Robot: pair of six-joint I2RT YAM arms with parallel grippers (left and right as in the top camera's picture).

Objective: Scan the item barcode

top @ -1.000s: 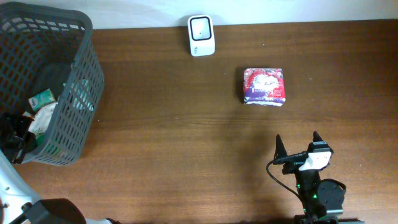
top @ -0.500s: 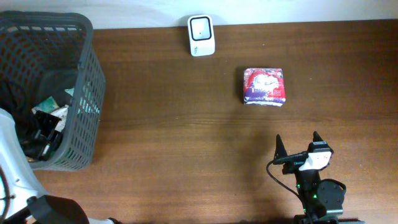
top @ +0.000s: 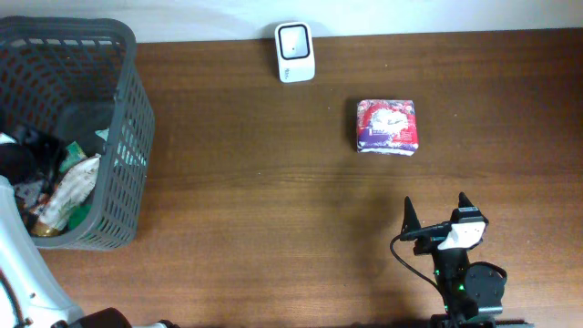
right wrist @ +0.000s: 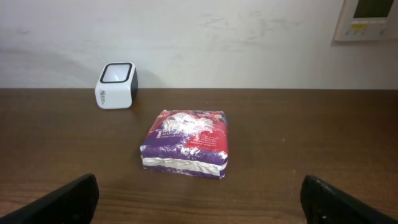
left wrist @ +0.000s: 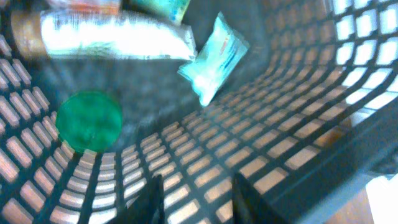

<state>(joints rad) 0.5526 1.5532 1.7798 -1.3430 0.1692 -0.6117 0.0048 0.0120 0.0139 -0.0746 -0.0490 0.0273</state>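
Observation:
A purple and red packet (top: 389,126) lies flat on the table, right of centre, and also shows in the right wrist view (right wrist: 186,143). The white scanner (top: 295,52) stands at the back edge; the right wrist view has the scanner (right wrist: 116,85) at far left. My right gripper (top: 435,215) hovers open near the front edge, well short of the packet, its fingertips (right wrist: 69,200) wide apart and empty. My left gripper (left wrist: 200,202) is down inside the grey basket (top: 127,137). Its fingers (left wrist: 155,202) stand apart with only basket mesh between them.
Inside the basket lie a green round lid (left wrist: 89,121), a pale blue-white sachet (left wrist: 214,59) and a long white tube (left wrist: 106,34). The basket's mesh wall (left wrist: 298,106) curves close around the left fingers. The left arm (top: 23,264) reaches in from the front left corner.
The left jaws were shut and have parted inside the basket. The left arm swung right, then back left, and the basket's contents shifted. The right arm and the packet stayed still.

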